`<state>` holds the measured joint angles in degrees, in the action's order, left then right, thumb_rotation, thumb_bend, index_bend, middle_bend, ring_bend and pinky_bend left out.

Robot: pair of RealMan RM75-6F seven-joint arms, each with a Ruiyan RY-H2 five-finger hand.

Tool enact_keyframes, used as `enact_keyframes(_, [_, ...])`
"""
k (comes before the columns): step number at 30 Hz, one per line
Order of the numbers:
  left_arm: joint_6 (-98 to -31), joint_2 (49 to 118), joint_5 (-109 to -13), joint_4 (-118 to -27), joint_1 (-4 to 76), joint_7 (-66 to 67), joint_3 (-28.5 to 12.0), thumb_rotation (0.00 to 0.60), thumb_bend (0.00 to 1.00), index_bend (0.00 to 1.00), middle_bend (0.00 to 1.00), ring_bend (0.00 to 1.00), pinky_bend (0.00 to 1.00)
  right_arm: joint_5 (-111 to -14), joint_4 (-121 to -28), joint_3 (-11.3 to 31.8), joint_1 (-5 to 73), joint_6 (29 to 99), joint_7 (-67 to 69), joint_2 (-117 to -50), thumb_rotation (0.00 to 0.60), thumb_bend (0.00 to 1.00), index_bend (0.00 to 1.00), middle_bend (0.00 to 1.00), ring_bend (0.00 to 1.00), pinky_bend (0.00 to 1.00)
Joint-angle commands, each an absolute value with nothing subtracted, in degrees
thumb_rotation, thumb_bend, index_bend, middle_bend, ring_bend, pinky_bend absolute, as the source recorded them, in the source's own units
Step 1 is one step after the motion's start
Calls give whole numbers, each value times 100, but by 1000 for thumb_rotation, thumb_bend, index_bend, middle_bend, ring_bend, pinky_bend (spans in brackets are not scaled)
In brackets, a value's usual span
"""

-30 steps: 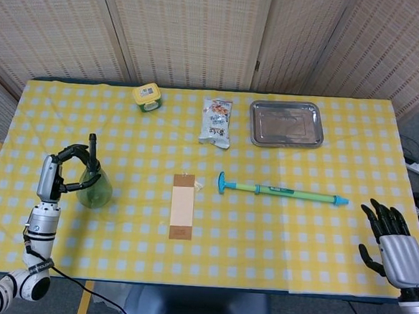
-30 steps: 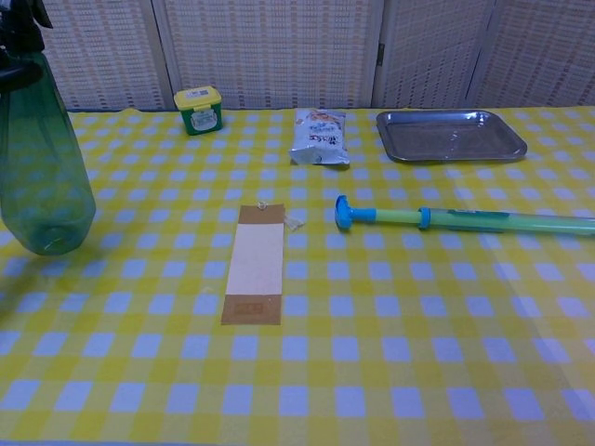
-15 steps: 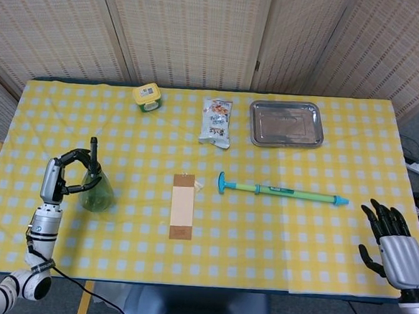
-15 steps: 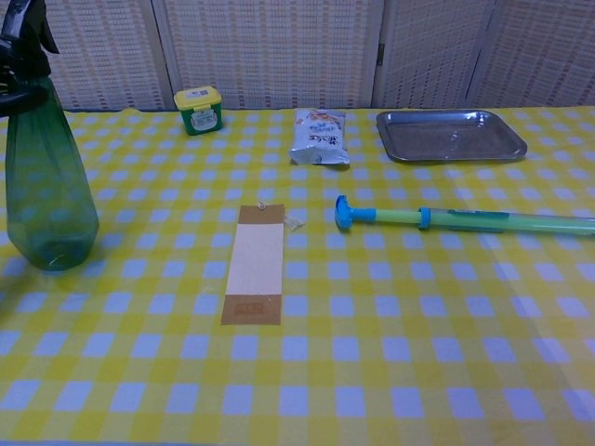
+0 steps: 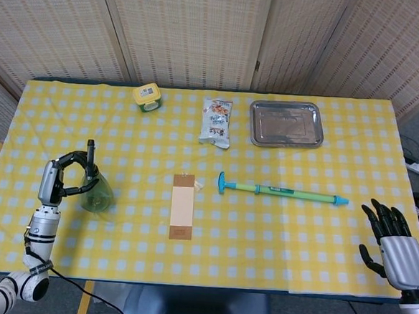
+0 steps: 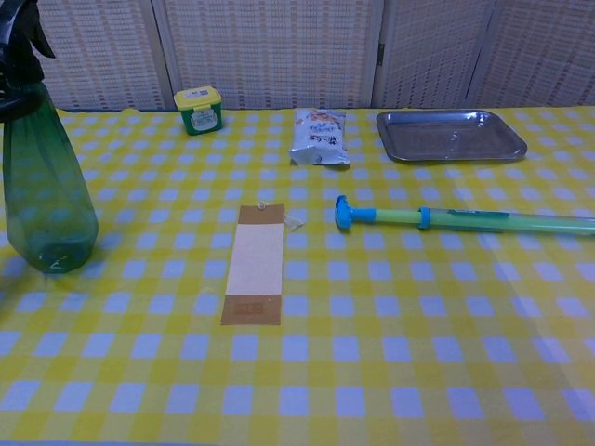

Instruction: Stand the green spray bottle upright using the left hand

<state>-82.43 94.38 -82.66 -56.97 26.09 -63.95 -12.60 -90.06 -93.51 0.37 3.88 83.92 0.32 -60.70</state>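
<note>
The green spray bottle [image 5: 96, 194] stands upright on the yellow checked cloth at the table's left side, its black nozzle [image 6: 22, 26] on top. My left hand [image 5: 58, 179] sits just to its left, fingers curled around the neck below the nozzle. The chest view shows the bottle [image 6: 46, 186] large at the left edge, its base on the cloth, and the hand itself is almost wholly out of that frame. My right hand [image 5: 394, 245] hovers off the table's front right corner, fingers spread and holding nothing.
A brown paper strip [image 5: 182, 206] lies at the centre, with a blue-and-green rod [image 5: 279, 191] to its right. Along the far side are a yellow-lidded jar [image 5: 147, 97], a snack packet [image 5: 216, 121] and a metal tray [image 5: 286, 123].
The bottle has come down a little and settled onto the cloth, with my left hand still around its neck. The right hand has not moved.
</note>
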Motion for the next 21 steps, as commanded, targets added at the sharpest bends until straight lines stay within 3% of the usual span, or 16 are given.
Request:
enact_keyframes(1, [-8247, 9450, -8264, -5658, 2574, -6459, -1248, 600, 544, 606, 818, 582, 313, -9017, -9355, 35, 379, 8412, 26, -6071, 600, 452, 0, 0, 0, 0])
enact_keyframes(14, [-8341, 9404, -8287, -5526, 2392, -7138, -1248, 600, 532, 561, 806, 519, 267, -9054, -9355, 28, 363, 8450, -8, -6084, 600, 451, 0, 0, 0, 0])
enact_keyframes(17, [-8347, 9364, -8389, -5481, 2372, -7319, -1170, 600, 478, 511, 759, 467, 214, -9046, -9351, 34, 365, 8448, -15, -6089, 600, 451, 0, 0, 0, 0])
enact_keyframes(21, [-8326, 9351, -8400, -5460, 2360, -7341, -1150, 600, 319, 449, 698, 404, 126, -9053, -9343, 41, 355, 8479, -94, -6109, 600, 451, 0, 0, 0, 0])
